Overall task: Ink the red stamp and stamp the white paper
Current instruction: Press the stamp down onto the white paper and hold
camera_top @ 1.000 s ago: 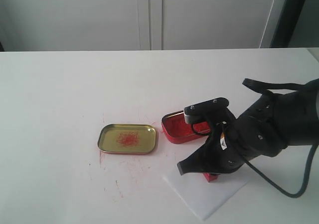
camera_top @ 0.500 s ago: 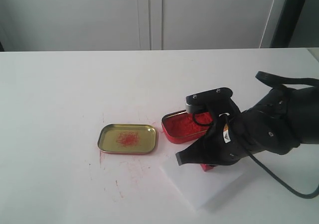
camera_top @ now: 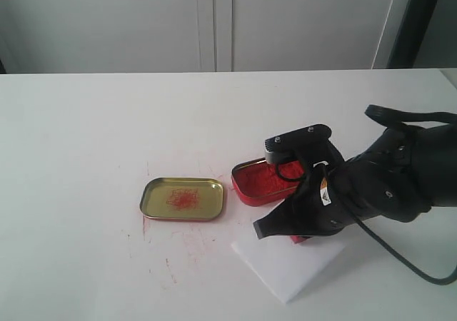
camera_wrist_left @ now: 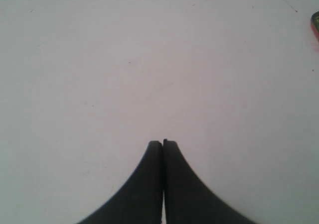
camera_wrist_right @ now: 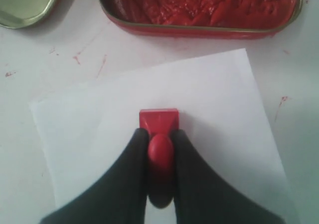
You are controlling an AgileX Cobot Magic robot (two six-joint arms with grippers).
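Pinching the red stamp [camera_wrist_right: 158, 119] by its round knob: the right gripper [camera_wrist_right: 160, 134] has its fingers closed against both sides of the knob, with the square base sticking out past the tips. The stamp is over the white paper [camera_wrist_right: 214, 99], roughly mid-sheet in the right wrist view. The base looks to be down on the sheet, but neither view confirms contact. The red ink tin [camera_wrist_right: 199, 10] is open, just beside the paper. The gold tin lid [camera_top: 183, 197] lies apart from the tin, with red smears inside. Left gripper [camera_wrist_left: 163, 143]: fingers pressed together, nothing between them, over bare table [camera_wrist_left: 149, 59].
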